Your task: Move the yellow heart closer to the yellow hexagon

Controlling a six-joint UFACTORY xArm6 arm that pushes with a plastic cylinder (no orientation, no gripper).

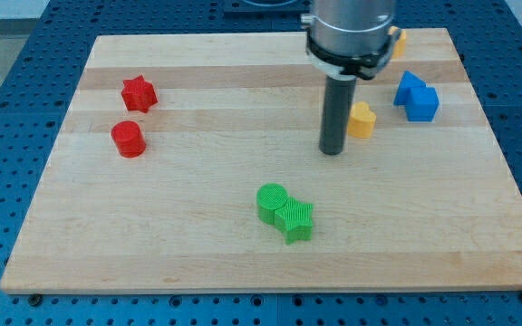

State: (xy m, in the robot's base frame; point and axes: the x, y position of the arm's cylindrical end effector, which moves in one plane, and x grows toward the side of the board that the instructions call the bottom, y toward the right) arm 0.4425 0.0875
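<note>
A yellow block (362,119), likely the heart, lies right of centre on the wooden board, partly hidden by my rod. Another yellow block (399,41), likely the hexagon, sits near the view's top edge, mostly hidden behind the arm's body. My tip (333,151) rests on the board just left of and slightly below the nearer yellow block, close to it or touching; I cannot tell which.
A blue pair of blocks (416,96) lies right of the yellow block. A red star (139,93) and a red cylinder (128,139) sit at the left. A green cylinder (272,202) and a green star (295,220) touch at the bottom centre.
</note>
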